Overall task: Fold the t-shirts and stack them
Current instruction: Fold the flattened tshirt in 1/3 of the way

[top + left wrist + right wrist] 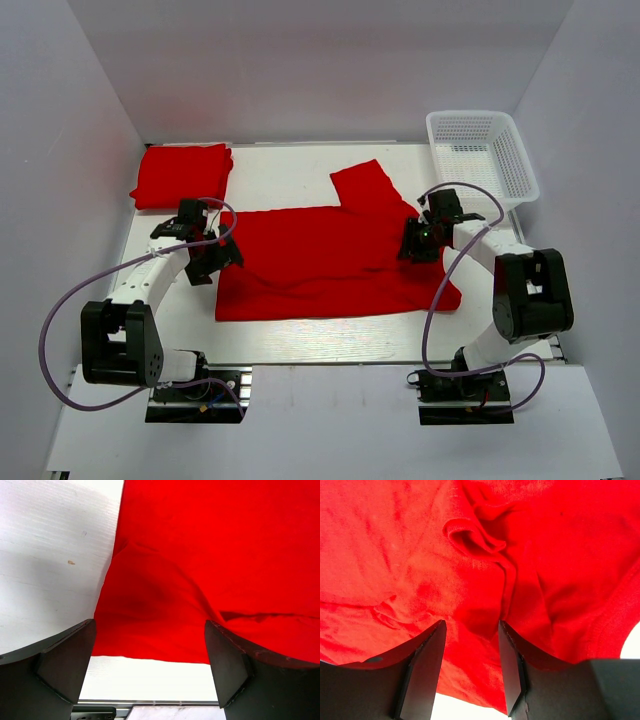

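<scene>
A large red t-shirt (330,260) lies partly folded on the white table (300,340), one sleeve (365,185) pointing to the far side. A second red t-shirt (182,175) lies folded at the far left. My left gripper (215,262) is open over the big shirt's left edge, which shows in the left wrist view (160,605) with nothing between the fingers (65,665). My right gripper (418,243) is open over the shirt's right side; wrinkled cloth (470,535) fills the right wrist view and runs between the fingers (427,665).
A white plastic mesh basket (482,155) stands at the far right corner. White walls enclose the table on three sides. The table's near edge and metal rail show in the left wrist view (150,702).
</scene>
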Tool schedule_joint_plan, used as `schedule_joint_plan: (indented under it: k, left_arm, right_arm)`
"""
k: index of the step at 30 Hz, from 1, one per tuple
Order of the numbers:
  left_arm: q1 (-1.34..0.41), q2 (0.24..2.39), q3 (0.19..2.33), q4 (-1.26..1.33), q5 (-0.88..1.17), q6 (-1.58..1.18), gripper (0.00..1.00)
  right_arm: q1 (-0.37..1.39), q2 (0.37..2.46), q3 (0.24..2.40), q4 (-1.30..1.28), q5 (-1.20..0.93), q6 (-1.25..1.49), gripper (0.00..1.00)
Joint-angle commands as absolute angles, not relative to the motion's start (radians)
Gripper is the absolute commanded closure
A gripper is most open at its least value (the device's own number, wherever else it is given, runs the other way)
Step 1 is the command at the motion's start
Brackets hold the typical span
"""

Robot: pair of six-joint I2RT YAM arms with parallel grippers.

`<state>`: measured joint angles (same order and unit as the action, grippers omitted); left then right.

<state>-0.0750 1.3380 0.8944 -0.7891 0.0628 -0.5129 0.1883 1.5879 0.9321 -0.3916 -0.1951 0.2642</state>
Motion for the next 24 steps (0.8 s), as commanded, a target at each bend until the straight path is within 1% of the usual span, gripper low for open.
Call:
schedule_joint_plan:
  k: [1,7,9,10,11,12,13,14,15,24]
  left_arm:
    - [-0.071,1.330,0.891,-0.770,0.072,-0.506,0.00]
    - [-0.071,1.348,0.891,-0.770,0.072,-0.506,0.00]
    - [-0.071,1.348,0.891,-0.770,0.072,-0.506,0.00]
    - [-0.071,1.348,0.891,-0.770,0.072,-0.506,0.00]
    - [-0.071,1.348,0.891,-0.770,0.081,-0.506,0.00]
    - [-0.071,1.348,0.891,-0.761,0.081,-0.506,0.00]
    - [-0.071,1.348,0.891,-0.761,0.081,-0.506,0.00]
    - [-0.071,1.357,0.891,-0.761,0.081,-0.506,0.00]
    - [-0.071,1.358,0.891,-0.761,0.081,-0.506,0.00]
    - [-0.071,1.347,0.891,-0.761,0.081,-0.497,0.00]
  right_arm:
    - [0.196,1.606,0.927,-0.385,-0.195,0.252,0.48]
    - [0.199,1.629,0.922,-0.370,-0.209,0.258,0.48]
    - [0.201,1.631,0.914,-0.357,-0.213,0.262,0.52]
    - [0.199,1.629,0.916,-0.350,-0.221,0.259,0.57]
    - [0.201,1.628,0.917,-0.345,-0.222,0.264,0.73]
    - [0.201,1.631,0.922,-0.345,-0.227,0.265,0.85]
    - [0.201,1.635,0.925,-0.345,-0.229,0.267,0.85]
    - [0.204,1.635,0.928,-0.348,-0.229,0.267,0.92]
    - [0.206,1.635,0.934,-0.348,-0.235,0.265,1.00]
    - [0.204,1.585,0.982,-0.321,-0.304,0.244,1.00]
